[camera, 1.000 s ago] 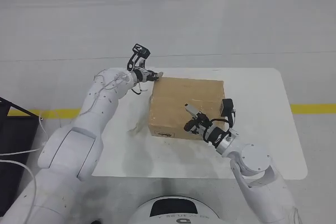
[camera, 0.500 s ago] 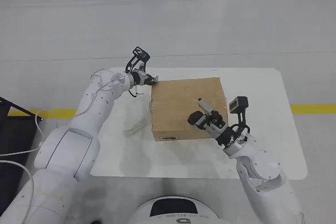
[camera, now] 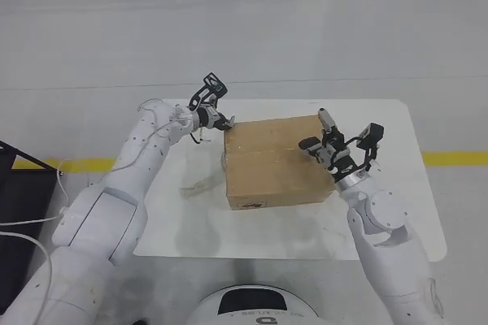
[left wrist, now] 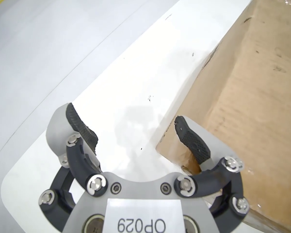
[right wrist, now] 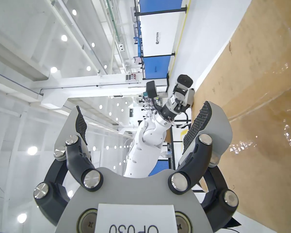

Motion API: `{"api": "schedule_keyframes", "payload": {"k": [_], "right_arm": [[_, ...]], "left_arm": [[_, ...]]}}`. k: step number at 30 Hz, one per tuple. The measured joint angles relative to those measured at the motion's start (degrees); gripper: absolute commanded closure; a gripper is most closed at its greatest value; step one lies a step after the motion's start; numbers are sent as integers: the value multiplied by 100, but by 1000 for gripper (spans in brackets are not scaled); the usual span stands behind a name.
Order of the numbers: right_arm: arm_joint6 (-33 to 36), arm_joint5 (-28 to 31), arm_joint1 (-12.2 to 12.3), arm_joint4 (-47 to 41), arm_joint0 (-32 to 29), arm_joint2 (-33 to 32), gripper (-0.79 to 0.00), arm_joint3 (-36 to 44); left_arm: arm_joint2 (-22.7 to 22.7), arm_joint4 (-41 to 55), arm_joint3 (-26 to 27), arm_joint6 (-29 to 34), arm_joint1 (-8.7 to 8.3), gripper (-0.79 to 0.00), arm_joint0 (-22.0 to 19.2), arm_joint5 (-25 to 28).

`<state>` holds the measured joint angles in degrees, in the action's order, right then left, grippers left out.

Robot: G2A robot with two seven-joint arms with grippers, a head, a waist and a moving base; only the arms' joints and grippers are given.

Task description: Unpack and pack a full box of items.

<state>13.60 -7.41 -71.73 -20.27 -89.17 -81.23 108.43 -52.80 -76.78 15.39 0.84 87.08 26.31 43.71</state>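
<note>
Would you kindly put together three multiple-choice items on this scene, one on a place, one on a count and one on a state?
1. Where is the left gripper?
A. At the far left corner of the cardboard box
B. Inside the box
C. Over the box's near right corner

2. How many cardboard boxes stand on the table?
A. Three
B. One
C. Two

3. How is the top of the box?
A. Flaps standing open
B. Cut away
C. Closed flat

Answers:
1 A: the top view shows the gripper at that corner, and the left wrist view shows the corner beside it.
2 B: a single brown box stands on the white tabletop.
3 C: the flaps lie flat and shut, so nothing inside shows.
</note>
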Motion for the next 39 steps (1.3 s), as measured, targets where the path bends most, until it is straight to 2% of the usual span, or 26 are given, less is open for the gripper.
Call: {"api": "schedule_keyframes", "payload": {"k": [7, 12, 16, 21, 25, 32, 36, 39], "right_arm": [[100, -175, 38, 132, -13, -219, -785, -107], [706, -821, 125, 950, 103, -124, -785, -284], [908, -1071, 152, 1267, 216, -43, -785, -375], [981, -1054, 168, 1381, 233, -24, -785, -321], [1048, -910, 188, 1298, 133, -160, -785, -194], [1060, -874, 189, 1249, 118, -190, -785, -177], [1060, -875, 189, 1250, 118, -190, -785, -177], [1060, -875, 189, 1250, 118, -190, -785, -177]], "left_arm": [[140, -139, 161, -82, 47, -785, 50, 30], [207, -192, 216, -146, 67, -785, 40, 52], [245, -228, 254, -214, 71, -785, 36, 66], [250, -190, 297, -299, 76, -785, 33, 13], [70, 223, 206, -400, 68, -785, -11, -295], [72, 181, 212, -400, 68, -785, -11, -285], [-6, 108, 471, -701, -53, -785, 113, -361], [-121, -94, 600, -1178, -263, -785, 268, -222]]}}
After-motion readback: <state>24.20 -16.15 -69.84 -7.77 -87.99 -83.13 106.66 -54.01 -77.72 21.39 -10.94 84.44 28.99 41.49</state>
